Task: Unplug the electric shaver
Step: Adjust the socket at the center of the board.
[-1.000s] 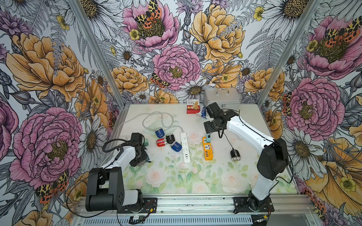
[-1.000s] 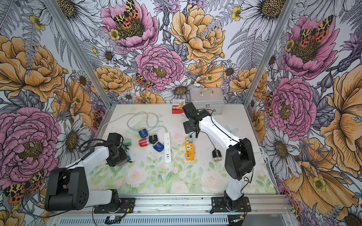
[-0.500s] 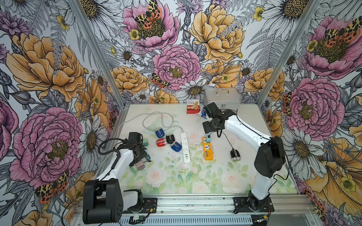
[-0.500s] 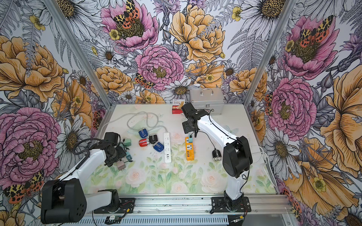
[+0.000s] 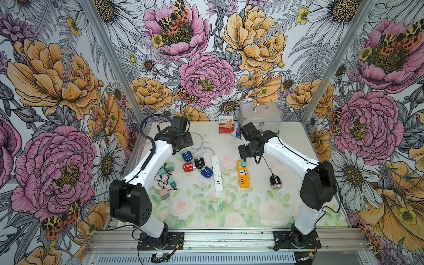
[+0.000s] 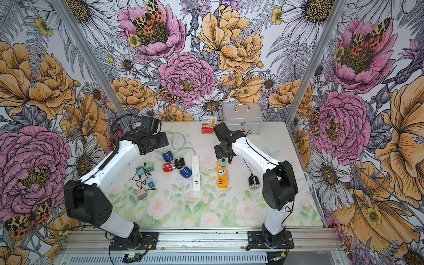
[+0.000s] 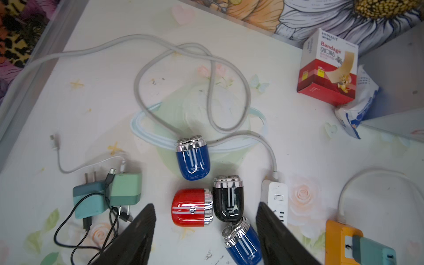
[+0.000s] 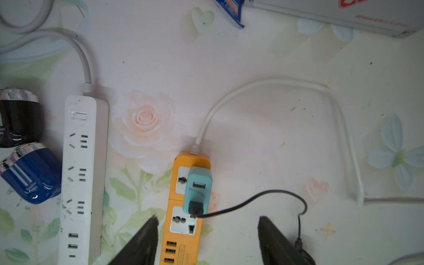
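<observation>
The plugged-in electric shaver (image 5: 275, 182), black with a silver head, lies on the table at the right in both top views (image 6: 253, 182). Its thin black cable (image 8: 252, 202) runs to a teal adapter (image 8: 198, 188) that sits in the orange power strip (image 8: 171, 202). My right gripper (image 8: 207, 220) hangs just above that adapter (image 5: 243, 163). It is open and empty, with its fingers on either side of the strip. My left gripper (image 7: 205, 206) is open and empty too, over a cluster of loose shavers at the back left.
Two blue shavers (image 5: 187, 155) (image 5: 206, 171), a red one (image 5: 189, 167) and a black one (image 5: 199, 162) lie beside a white power strip (image 5: 216, 172). Loose chargers with tangled cables (image 5: 166, 171) lie to the left. A bandage box (image 5: 226, 125) and a metal case (image 5: 260, 117) stand at the back.
My left gripper opened over the loose chargers, left a pink adapter on the table, then rose and swung to the back left. My right gripper's jaws narrowed a little above the teal adapter.
</observation>
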Controlling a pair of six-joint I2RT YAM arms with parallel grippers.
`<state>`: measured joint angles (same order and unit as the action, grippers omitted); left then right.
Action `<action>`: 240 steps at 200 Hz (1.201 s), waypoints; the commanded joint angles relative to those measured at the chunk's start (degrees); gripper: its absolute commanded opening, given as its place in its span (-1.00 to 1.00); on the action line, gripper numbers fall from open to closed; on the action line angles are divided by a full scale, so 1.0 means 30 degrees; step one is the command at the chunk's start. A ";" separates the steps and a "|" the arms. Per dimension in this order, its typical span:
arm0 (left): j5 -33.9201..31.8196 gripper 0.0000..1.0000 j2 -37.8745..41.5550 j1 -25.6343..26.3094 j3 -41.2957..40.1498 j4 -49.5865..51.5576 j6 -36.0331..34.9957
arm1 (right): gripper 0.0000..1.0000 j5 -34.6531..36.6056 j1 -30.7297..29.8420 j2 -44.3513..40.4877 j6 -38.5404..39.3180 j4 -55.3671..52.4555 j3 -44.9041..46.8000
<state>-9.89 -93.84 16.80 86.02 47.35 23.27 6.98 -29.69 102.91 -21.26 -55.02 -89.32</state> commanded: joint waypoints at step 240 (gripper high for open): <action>0.9551 0.32 -0.4035 0.3659 -0.0575 -0.2854 -0.4671 | -0.53 0.0887 -0.0591 0.3185 -0.2524 0.2668 0.0320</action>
<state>15.18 -109.03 27.05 86.39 42.59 7.73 7.77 -31.79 112.03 -28.67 -48.51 -86.41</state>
